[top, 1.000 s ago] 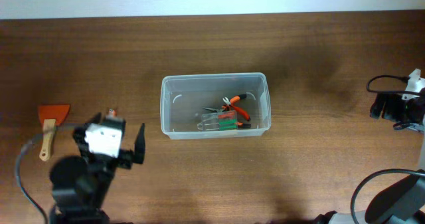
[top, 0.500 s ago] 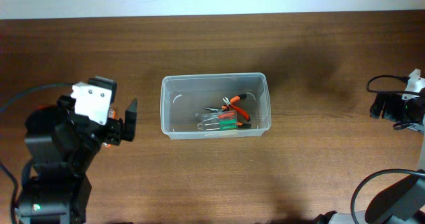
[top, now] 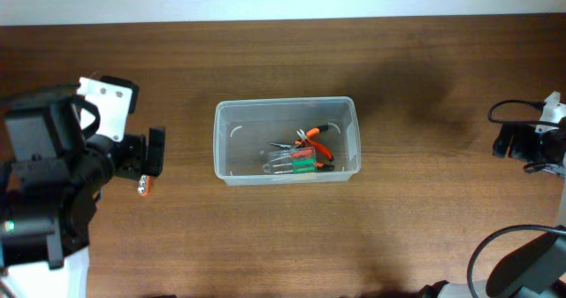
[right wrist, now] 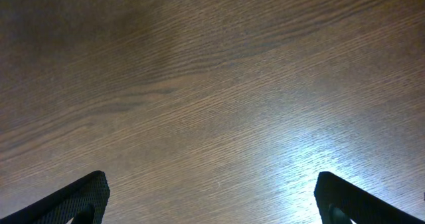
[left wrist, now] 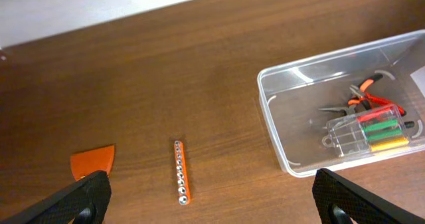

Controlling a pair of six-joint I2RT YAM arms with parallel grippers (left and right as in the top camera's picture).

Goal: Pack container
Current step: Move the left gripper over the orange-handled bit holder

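The clear plastic container (top: 219, 148) stands at the table's middle. It holds orange-handled pliers (top: 313, 140) and a clear case of green and orange bits (top: 297, 163). My left gripper (top: 147, 161) is open and empty, left of the container, above an orange strip of sockets (top: 145, 187). In the left wrist view the strip (left wrist: 180, 172) lies between the open fingers (left wrist: 212, 204), an orange scraper (left wrist: 93, 161) lies to its left, and the container (left wrist: 268, 111) is to the right. My right gripper (top: 531, 144) is open and empty at the far right edge, and its wrist view (right wrist: 212, 204) shows only bare wood.
The dark wooden table (top: 424, 227) ends at a pale wall along the back. In the overhead view my left arm covers the scraper. A black cable (top: 508, 108) loops by the right arm.
My left arm has swung left and toward the back of the table, now covering the scraper in the overhead view. The right arm and the container have not moved.
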